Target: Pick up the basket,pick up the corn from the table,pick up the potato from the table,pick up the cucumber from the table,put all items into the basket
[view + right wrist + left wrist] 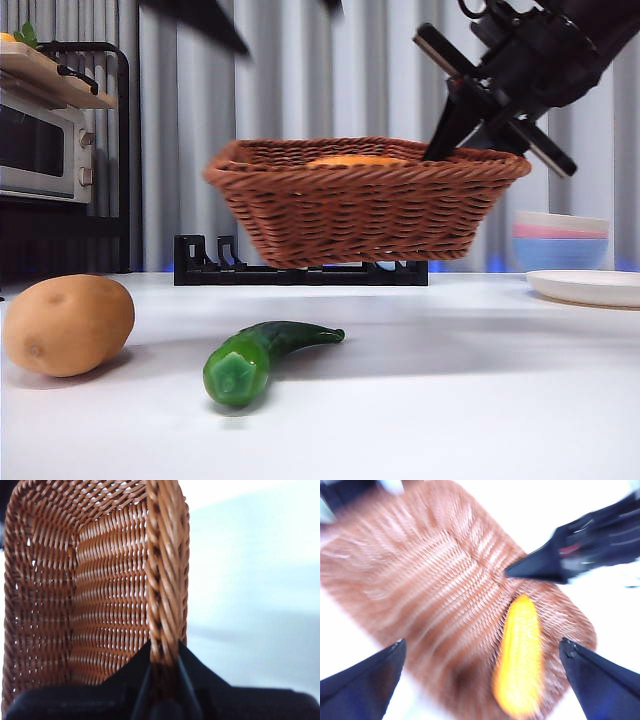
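Grey curtains hang behind a white table (420, 400), where a microwave (40, 150) sits on a shelf at the far left and stacked bowls (560, 240) and a white plate (590, 287) stand at the right. The basket (365, 205) hangs clear above the table in front of a black plate rack (300, 270), held by the right gripper (164, 655), whose two black jaws are pinched tight on either side of the braided rim at the basket's right end. The corn (518, 655) lies inside the basket near one end, its orange top just showing over the rim in the front view. The left gripper (482, 650) hovers above the basket with its jaws spread wide and nothing between them; its picture is blurred. On the table, the potato (68, 325) rests at the near left, and the cucumber (262, 355) lies just beside it toward the middle, its flat cut end facing the camera.
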Robot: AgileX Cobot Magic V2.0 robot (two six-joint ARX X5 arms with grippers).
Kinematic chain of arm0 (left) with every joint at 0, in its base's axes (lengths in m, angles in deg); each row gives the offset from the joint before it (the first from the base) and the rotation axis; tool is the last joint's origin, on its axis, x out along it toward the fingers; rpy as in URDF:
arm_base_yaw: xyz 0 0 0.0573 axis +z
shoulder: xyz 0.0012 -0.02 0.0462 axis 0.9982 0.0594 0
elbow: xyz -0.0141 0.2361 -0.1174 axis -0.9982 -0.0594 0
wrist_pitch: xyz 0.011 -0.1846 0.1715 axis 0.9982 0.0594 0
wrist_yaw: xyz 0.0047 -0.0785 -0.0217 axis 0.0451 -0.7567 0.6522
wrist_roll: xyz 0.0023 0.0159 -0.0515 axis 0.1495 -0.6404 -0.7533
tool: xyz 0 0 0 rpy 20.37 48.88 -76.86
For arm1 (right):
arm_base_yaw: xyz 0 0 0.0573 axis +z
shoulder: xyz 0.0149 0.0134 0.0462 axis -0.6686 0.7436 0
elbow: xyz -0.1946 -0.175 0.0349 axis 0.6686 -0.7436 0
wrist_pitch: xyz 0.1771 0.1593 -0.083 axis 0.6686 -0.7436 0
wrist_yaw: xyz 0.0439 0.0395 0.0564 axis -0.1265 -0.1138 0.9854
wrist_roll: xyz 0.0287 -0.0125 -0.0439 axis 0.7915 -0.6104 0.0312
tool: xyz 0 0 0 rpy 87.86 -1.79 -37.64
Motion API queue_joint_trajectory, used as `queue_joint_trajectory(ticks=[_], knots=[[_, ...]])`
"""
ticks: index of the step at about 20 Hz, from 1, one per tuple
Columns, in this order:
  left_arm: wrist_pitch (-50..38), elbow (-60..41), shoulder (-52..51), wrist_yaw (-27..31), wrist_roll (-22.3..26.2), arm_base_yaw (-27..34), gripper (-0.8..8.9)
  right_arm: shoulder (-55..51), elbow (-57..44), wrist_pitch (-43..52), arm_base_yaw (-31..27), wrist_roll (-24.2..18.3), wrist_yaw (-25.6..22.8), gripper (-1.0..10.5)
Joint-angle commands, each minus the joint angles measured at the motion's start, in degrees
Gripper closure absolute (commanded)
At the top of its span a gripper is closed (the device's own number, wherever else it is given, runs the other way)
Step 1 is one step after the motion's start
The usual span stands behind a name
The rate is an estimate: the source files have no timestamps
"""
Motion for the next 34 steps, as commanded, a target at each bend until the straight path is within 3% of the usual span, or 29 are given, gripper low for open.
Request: queue_joint_trajectory(ticks=[1, 4, 6, 8, 12, 17, 19, 23, 34], knots=[[6.5, -0.2, -6.4, 1.4, 1.0, -0.2, 2.7, -0.5, 0.6, 1.5, -2.1, 0.8, 2.6, 9.6], [17.3, -0.4, -12.5, 2.6, 0.3, -0.2, 2.71, -0.5, 0.7, 1.8, -4.7, 0.8, 4.8, 9.6], [24.3, -1.1, -14.4, 7.5, -2.4, -0.2, 2.71, -0.5, 0.7, 1.9, -6.2, 0.8, 4.9, 9.6], [26.0, -4.4, -16.0, 10.6, -6.0, -0.2, 2.71, -0.6, 0.7, 1.9, -7.3, 0.8, 4.9, 9.6], [19.4, -16.4, -17.2, 12.4, -11.7, 0.0, 2.7, -0.6, 0.7, 1.9, -9.0, 0.7, 5.0, 9.6], [5.6, -28.1, -12.8, 11.5, -14.4, 2.8, 2.7, -0.6, 0.7, 1.9, -10.1, 0.7, 6.3, 9.6], [3.8, -28.2, -9.4, 11.3, -14.4, 5.2, 2.7, -0.6, 0.7, 1.9, -10.1, 0.7, 6.3, 9.6], [-0.7, -28.2, -2.8, 5.4, -13.9, 9.3, 2.7, -0.6, 0.7, 1.9, -10.1, 0.7, 6.3, 9.6], [-3.5, -28.2, 9.8, 3.0, -12.3, 10.4, 2.84, -0.6, 0.7, 1.9, -10.1, 0.3, 6.3, 9.6]])
